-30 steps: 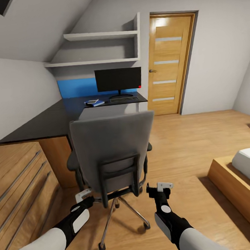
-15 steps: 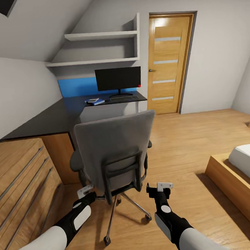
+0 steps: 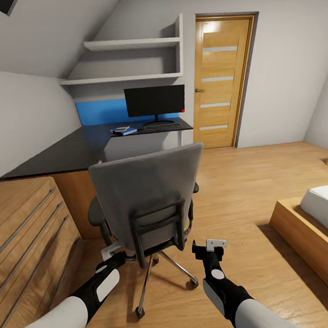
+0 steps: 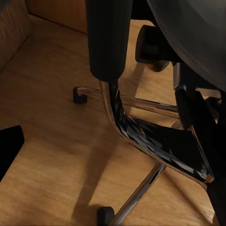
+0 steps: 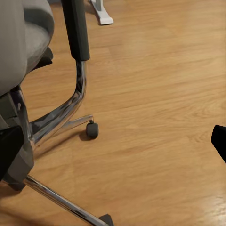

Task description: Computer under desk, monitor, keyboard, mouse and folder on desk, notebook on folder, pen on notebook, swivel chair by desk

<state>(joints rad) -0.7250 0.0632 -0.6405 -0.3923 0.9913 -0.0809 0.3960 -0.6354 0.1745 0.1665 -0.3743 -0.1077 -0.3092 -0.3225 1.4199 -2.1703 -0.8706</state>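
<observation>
- Facing the back of the swivel chair [image 3: 149,199] in the head view: grey backrest centre frame, chrome star base and castors on the wood floor [image 3: 235,188] beneath it.
- Desk [image 3: 74,151] lies beyond the chair at 11 to 12 o'clock, black top running from the wooden dresser [image 3: 26,234] at 9 o'clock back to the far wall.
- Monitor [image 3: 155,101] stands upright at the desk's far end, 12 o'clock; keyboard [image 3: 162,126] lies just in front of its stand.
- Folder [image 3: 127,132], blue, lies flat on the desk to the left of the keyboard, with something pale on top of it; too small to tell what.
- Door [image 3: 224,80] at 1 o'clock, bed [image 3: 325,210] at 3 o'clock, wall shelves [image 3: 126,61] above the monitor.
- Left gripper [image 3: 111,252] sits at 7 o'clock, close behind the chair's lower left side; contact cannot be told. Right gripper [image 3: 210,246] sits at 5 o'clock, apart from the chair, over bare floor.
- Left wrist view: black armrest [image 4: 110,37], curved chrome arm support and star legs with castors, seen close. One dark fingertip [image 4: 8,150] at the frame edge, nothing against it; how far the jaws stand apart cannot be told.
- Right wrist view: grey seat edge, armrest post, chrome leg and a castor [image 5: 92,130] on the floor. Dark fingertips [image 5: 10,148] show at both frame edges, wide apart, with nothing held between them.
</observation>
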